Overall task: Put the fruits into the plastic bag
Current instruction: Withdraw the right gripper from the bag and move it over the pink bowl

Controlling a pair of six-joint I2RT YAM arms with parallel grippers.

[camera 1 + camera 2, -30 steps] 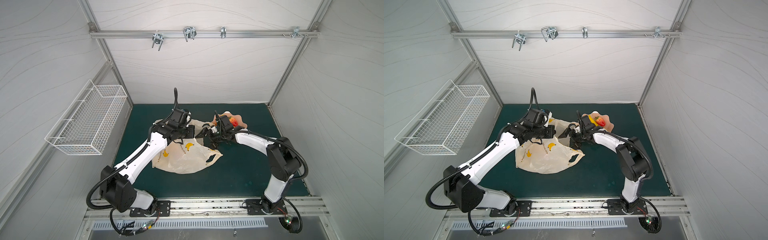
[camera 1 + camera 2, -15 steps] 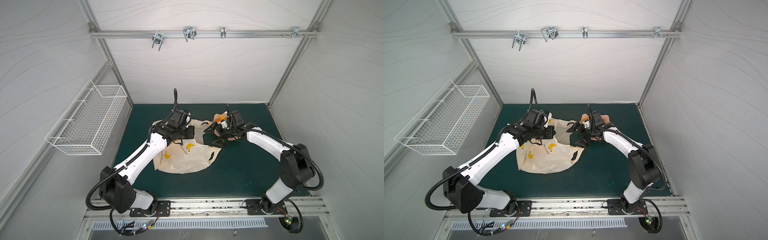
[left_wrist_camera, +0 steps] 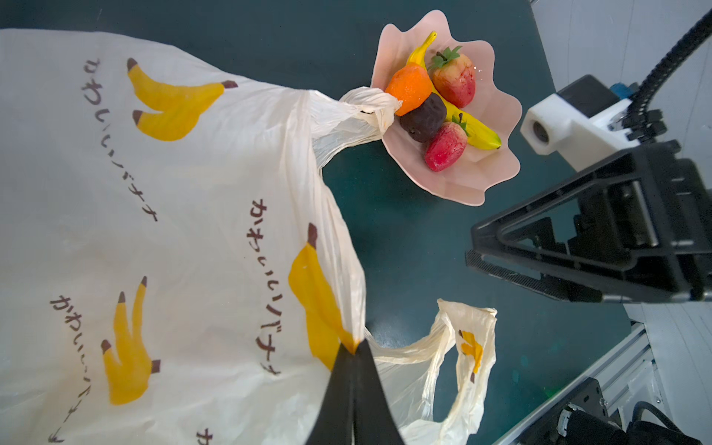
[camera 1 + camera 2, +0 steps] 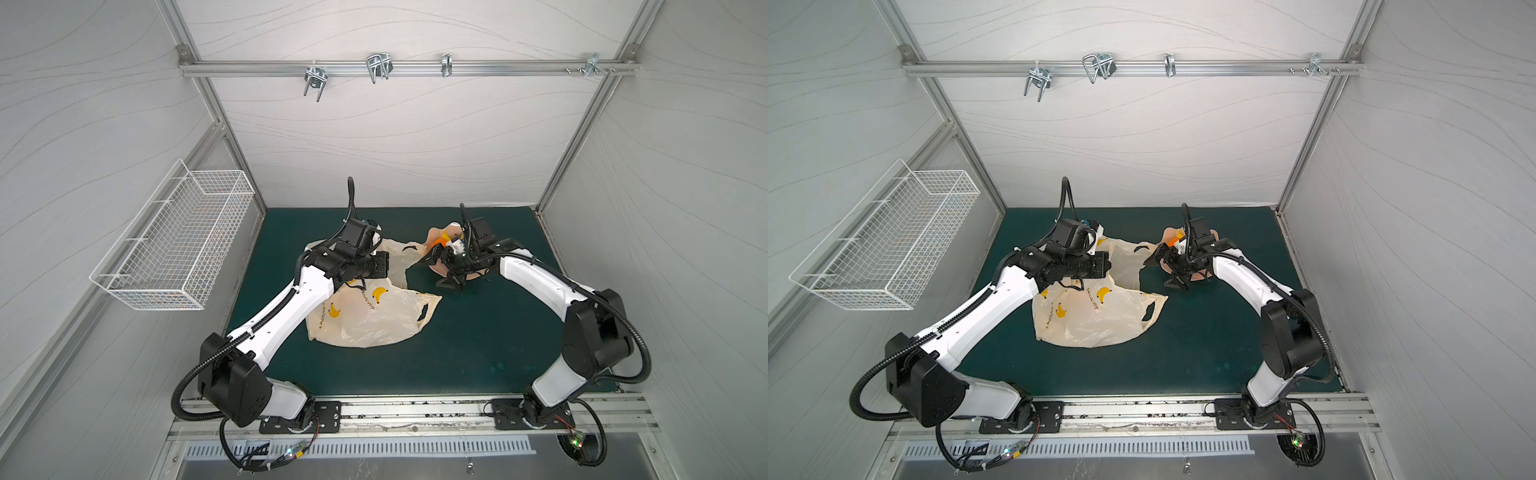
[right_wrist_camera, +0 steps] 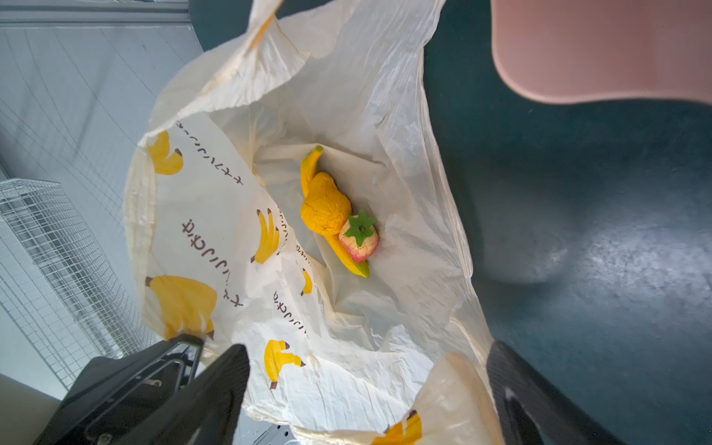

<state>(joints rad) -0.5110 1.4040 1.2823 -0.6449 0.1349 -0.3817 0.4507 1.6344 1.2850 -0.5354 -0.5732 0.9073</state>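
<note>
Since a second ago the right hand [image 4: 433, 272] has drawn back from the mouth of the plastic bag [image 4: 365, 320] towards the pink dish [image 3: 462, 185], its elbow swinging outward; the left arm has scarcely shifted. That right hand now hangs released, jaws spread wide with nothing between them, just in front of the dish; the left hand [image 3: 352, 352] is clenched on the bag's rim, lifting one edge so the mouth gapes.

Three fruits lie inside the bag already: a banana [image 5: 310, 169], a lemon [image 5: 325, 208] and a pale strawberry [image 5: 360, 239]; five wait heaped in the dish: an orange [image 3: 410, 86], a dark brown piece [image 3: 424, 117], two red strawberries [image 3: 454, 79] and a long banana [image 3: 477, 133] beneath them.

These toys look light and probably slightly soft, so a modest squeeze should do; the round ones may roll or squirt out if pinched off-centre. The orange sits uppermost and nearest the bag, so it seems the likeliest pick, taken across its middle; the long banana is pinned underneath and is better left until later, then gripped mid-length.

Bag film is thin, limp and slippery; it would likely slump onto the tabletop [image 4: 478, 332] if the rim were let go. One handle loop [image 3: 366, 104] rests against the dish rim, touching the orange, and could snag a descending finger.
</note>
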